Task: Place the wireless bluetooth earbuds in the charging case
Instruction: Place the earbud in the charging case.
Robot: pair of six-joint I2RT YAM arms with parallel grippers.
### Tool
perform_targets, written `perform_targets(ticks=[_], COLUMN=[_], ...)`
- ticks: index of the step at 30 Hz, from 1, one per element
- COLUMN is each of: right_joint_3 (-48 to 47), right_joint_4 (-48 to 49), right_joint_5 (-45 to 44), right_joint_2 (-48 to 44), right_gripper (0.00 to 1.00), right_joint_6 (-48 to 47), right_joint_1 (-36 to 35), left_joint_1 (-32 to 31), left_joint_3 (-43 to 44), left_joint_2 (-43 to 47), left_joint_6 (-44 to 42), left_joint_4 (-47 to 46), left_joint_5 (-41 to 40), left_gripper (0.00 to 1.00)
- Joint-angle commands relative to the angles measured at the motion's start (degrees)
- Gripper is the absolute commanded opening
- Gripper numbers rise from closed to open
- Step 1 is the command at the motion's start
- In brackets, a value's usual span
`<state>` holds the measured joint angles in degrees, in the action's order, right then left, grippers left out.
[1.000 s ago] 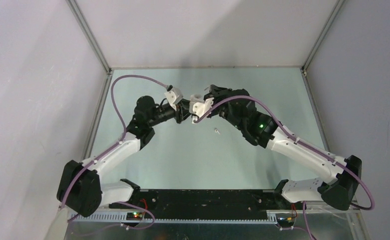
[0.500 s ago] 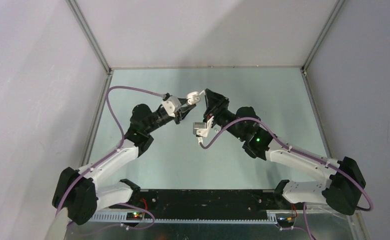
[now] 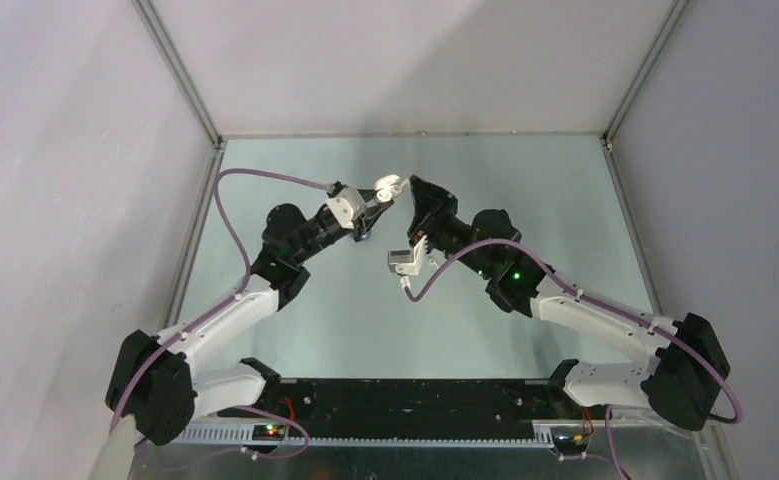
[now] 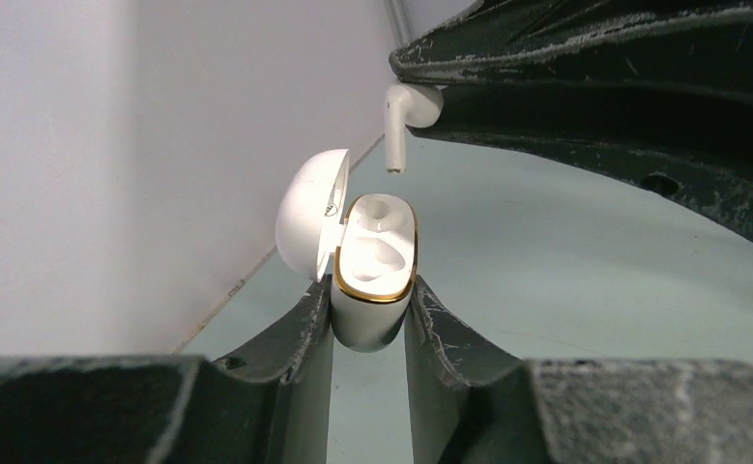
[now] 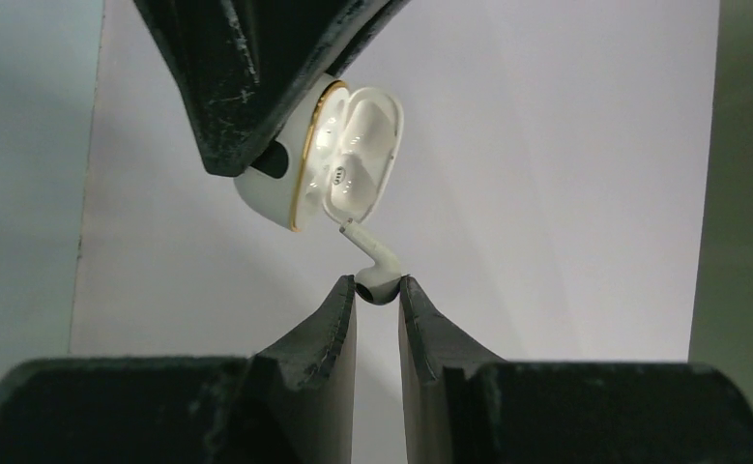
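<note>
We see both arms raised over the table [image 3: 525, 180], their tips meeting in the air above its far middle. The left fingers [image 4: 316, 324] are clamped on the lower body of the charging case [image 4: 372, 290], one dark finger pressing each side, so that the white case stands upright between them with its gold-rimmed mouth facing up in the left wrist view. Its lid [image 4: 306, 217] is swung open and leans back on the hinge, to the left in that view. Inside the mouth we make out two pale moulded wells, though we cannot tell whether either holds anything. The right fingers [image 5: 338, 324] are closed on the rounded head of a white earbud [image 5: 380, 263], pinching it at their very tips, and its short stem points away from them towards the open case. From the left wrist the stem hangs just above the far well with a small gap under its tip. From the right wrist the tip appears to meet the edge of the lid, so we cannot say whether it touches. The earbud is not yet seated in the case.
</note>
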<state>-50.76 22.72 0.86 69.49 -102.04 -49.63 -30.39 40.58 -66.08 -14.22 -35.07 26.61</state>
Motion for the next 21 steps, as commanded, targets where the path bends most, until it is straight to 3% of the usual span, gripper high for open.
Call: perform_targets(ticks=[1,21], right_joint_3=[-2.03,-4.92], right_joint_4=[-1.23,-8.72], right_joint_5=[-0.85,-4.51], right_joint_2=[-0.12,2.04], right_gripper=[0.00,0.00], right_joint_6=[-2.83,-7.10], right_joint_1=[-0.11,-1.12], left_joint_1=[-0.87,-1.20], left_joint_3=[2.30,3.70], left_joint_2=[0.84,1.23], left_joint_6=[-0.36,4.98], left_joint_4=[-1.93,-0.01], left_joint_5=[-1.47,-0.78], left_gripper=[0.00,0.00])
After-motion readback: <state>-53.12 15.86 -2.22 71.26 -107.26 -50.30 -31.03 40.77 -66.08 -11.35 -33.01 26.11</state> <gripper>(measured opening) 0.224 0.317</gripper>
